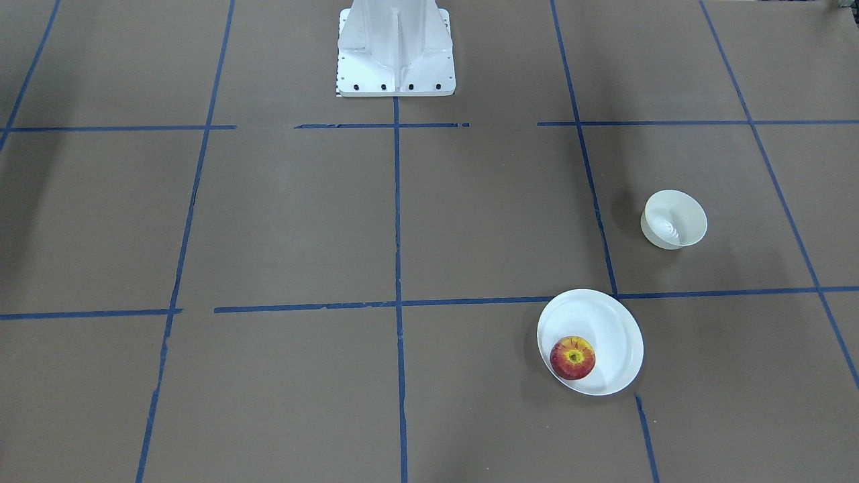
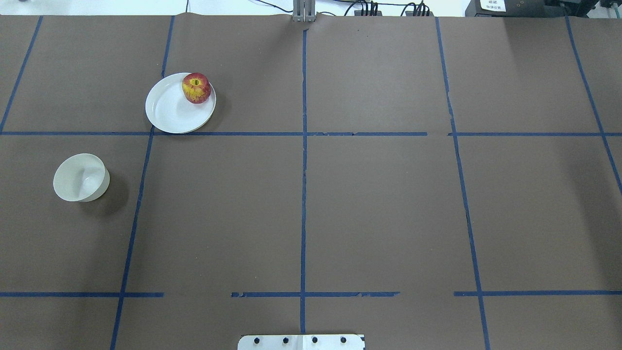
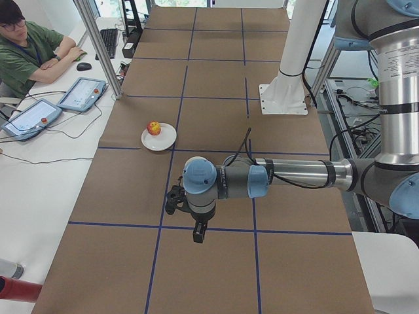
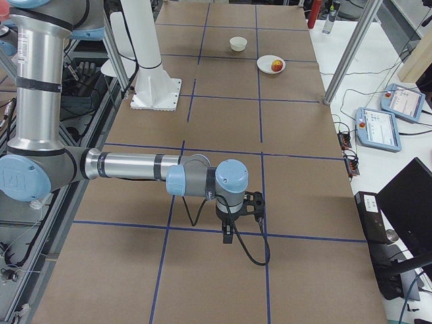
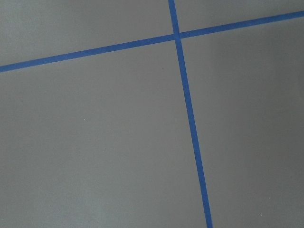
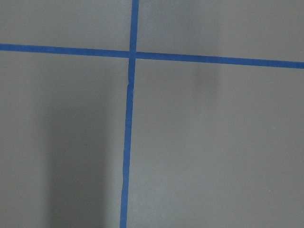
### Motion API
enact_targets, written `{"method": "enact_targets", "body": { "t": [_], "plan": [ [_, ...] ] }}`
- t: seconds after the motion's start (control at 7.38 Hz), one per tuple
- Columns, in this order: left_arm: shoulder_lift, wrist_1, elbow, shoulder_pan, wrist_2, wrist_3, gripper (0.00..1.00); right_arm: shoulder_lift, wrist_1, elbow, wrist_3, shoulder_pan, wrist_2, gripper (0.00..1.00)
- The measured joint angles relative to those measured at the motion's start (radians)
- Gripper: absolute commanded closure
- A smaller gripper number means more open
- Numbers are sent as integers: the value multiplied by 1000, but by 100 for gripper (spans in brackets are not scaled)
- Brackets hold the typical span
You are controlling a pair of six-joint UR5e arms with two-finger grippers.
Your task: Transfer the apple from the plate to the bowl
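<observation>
While both arms are hanging over the ends of the table, brown paper (image 2: 379, 209) is covering the whole surface, and blue tape (image 2: 303, 194) is dividing it into large squares. A white pedestal (image 1: 396, 50) is standing at the robot's edge of the table. At a white side bench an operator (image 3: 26, 46) in a green shirt is sitting beside a keyboard (image 3: 108, 39) and two teach pendants (image 3: 82, 95). A white label (image 2: 492, 5) is showing on equipment beyond the far edge, and its writing is too small to read.

The plate (image 1: 604, 322) is sitting on the robot's left half, far from the base, with its near rim lying over a tape line. The apple (image 1: 572, 357) is resting on the plate, close to the rim on the side toward the table's middle, its yellow stem end facing up. The bowl (image 1: 674, 219) is standing upright, well apart from the plate, nearer the robot and further to its left, and its glossy inside is showing bare.

The left gripper (image 3: 198, 237) and the right gripper (image 4: 227, 236) are pointing down above the paper. They are showing only in the side views, so I cannot tell how their jaws are standing.
</observation>
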Motion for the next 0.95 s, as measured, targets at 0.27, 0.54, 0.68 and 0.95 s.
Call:
{"method": "enact_targets", "body": {
  "t": [0.27, 0.54, 0.68, 0.95],
  "plan": [
    [1, -2, 1, 0, -1, 0, 0, 0, 0, 0, 0, 0, 0, 0],
    [-3, -9, 8, 0, -1, 4, 0, 0, 0, 0, 0, 0, 0, 0],
    [-10, -50, 3, 1, -2, 5, 0, 0, 0, 0, 0, 0, 0, 0],
    [-39, -199, 1, 28, -2, -103, 0, 0, 0, 0, 0, 0, 0, 0]
  ]
}}
